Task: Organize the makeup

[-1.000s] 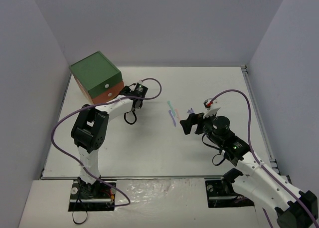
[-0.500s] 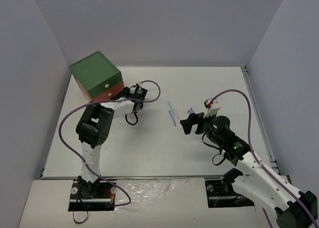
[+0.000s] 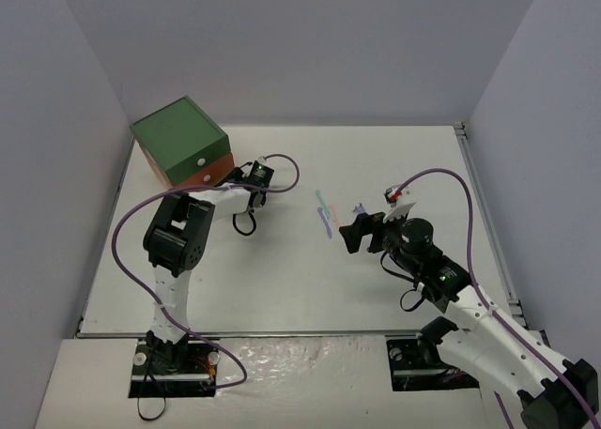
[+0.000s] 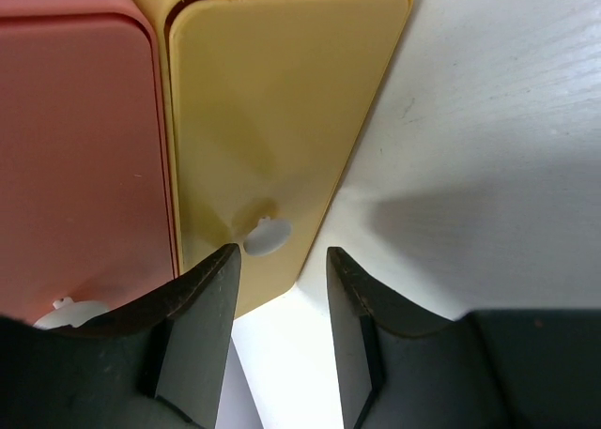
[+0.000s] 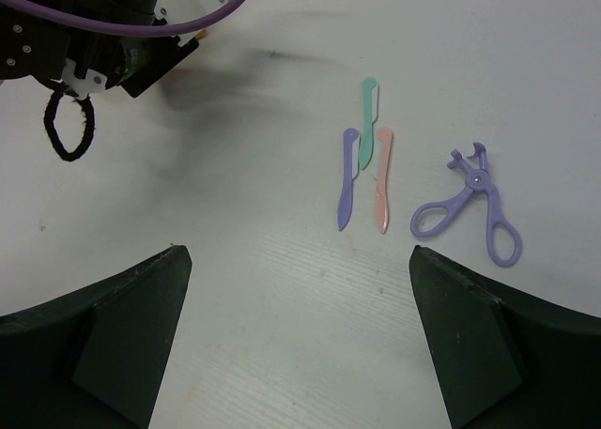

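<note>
While the left gripper (image 4: 280, 252) stands at the front of the green-topped box (image 3: 178, 133), at ten o'clock on the desk (image 3: 282, 288), its jaws are narrow but not closed. The left wrist view shows a clear gap between them. The white knob (image 4: 267, 237) of the yellow drawer (image 4: 282, 119) sits just at the mouth of that gap, close to the finger at nine o'clock, and neither finger clamps it. The pink drawer (image 4: 80, 157) lies alongside at nine o'clock of the yellow one. Nothing is held.

The right gripper (image 5: 298, 260) hangs above the desk with its jaws at full spread and empty. The makeup (image 3: 326, 215) lies loose near the desk centre, at about ten o'clock of this gripper in the overhead view. The right wrist view shows four pieces:
- The teal tool (image 5: 369, 119), purple tool (image 5: 348, 180) and pink tool (image 5: 382, 180) lie in a tight group at twelve to one o'clock, touching or nearly so.
- The purple scissor-handled tool (image 5: 474, 208) lies apart from them at two o'clock.

No sponges, sticks or round piece can be made out in these views.

Assessment of handling: the three blades look thin, stiff, very light and flat on the surface, so they are likely to skid or flip under a closing finger. Each is best pinched across its narrow width at mid-length, with the jaws square to the long axis. The outer purple or pink tool should go first, as the group leaves little room between pieces. The scissor-handled tool offers a better hold at the pivot neck than at the loops. The knob is small and smooth, so an off-centre grip on it may slip.
</note>
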You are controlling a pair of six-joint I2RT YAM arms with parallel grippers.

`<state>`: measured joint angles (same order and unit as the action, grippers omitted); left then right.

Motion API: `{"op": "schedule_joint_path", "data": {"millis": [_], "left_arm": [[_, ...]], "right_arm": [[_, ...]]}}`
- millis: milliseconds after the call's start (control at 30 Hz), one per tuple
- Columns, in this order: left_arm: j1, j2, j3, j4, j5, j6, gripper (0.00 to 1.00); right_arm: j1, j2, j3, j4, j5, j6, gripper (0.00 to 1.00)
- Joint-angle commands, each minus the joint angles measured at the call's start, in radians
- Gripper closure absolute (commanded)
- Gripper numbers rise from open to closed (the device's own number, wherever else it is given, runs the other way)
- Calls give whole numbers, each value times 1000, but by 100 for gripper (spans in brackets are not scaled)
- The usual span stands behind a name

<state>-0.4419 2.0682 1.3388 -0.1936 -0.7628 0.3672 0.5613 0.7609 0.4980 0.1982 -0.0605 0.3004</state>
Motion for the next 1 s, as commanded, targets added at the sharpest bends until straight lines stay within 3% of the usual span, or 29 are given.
{"op": "schedule_joint_path", "data": {"millis": [0,167,467,967], "left_arm": [[11,-22,66,2,6,-2,62],[14,-19,72,-10,32,-11,66],[16,-24,74,-58,78,-38,92],[-7,-98,52,-197,216,-153,100]], "right_arm": [[-6,0,8,85,-10,-9,0],[-5,5,10,86,-10,-10,0],[-6,2,11,84,-11,-10,0],[-8,-17,10,86,-10,-12,0]]}}
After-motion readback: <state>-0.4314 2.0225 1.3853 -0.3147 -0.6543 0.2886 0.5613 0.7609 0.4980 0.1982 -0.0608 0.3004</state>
